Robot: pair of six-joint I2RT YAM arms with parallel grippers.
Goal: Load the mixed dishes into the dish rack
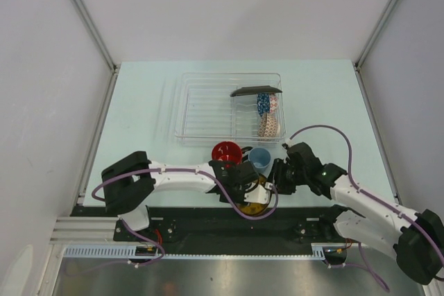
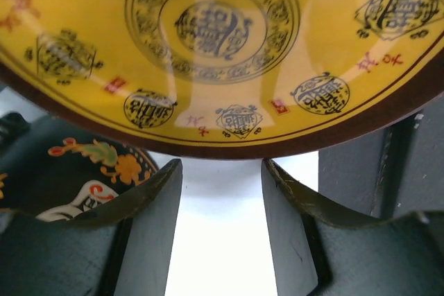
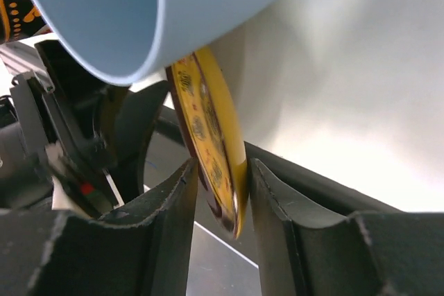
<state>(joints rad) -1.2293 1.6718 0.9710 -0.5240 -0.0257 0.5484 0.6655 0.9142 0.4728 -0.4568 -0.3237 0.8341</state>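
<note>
The yellow patterned saucer (image 1: pixel 255 197) stands tilted on edge near the table's front edge, between my two grippers. In the right wrist view its rim (image 3: pixel 208 143) sits between the fingers of my right gripper (image 3: pixel 220 171). It touches the right-hand finger, with a gap on the other side. My left gripper (image 2: pixel 222 171) is open, and the saucer's face (image 2: pixel 215 32) fills the view just beyond its fingertips. The light-blue cup (image 1: pixel 260 158) and red mug (image 1: pixel 225 152) stand just behind the grippers. The clear dish rack (image 1: pixel 182 102) holds the black plate (image 1: pixel 255 91) and the blue-white bowl (image 1: pixel 263 104).
The light-blue cup (image 3: pixel 139 12) hangs close over my right gripper's view. A dark floral-patterned surface (image 2: pixel 76 164) lies beside the left finger. The left arm's black parts (image 3: pixel 62 150) sit close behind the saucer. The table's front edge and metal rail (image 1: pixel 208 258) are just below.
</note>
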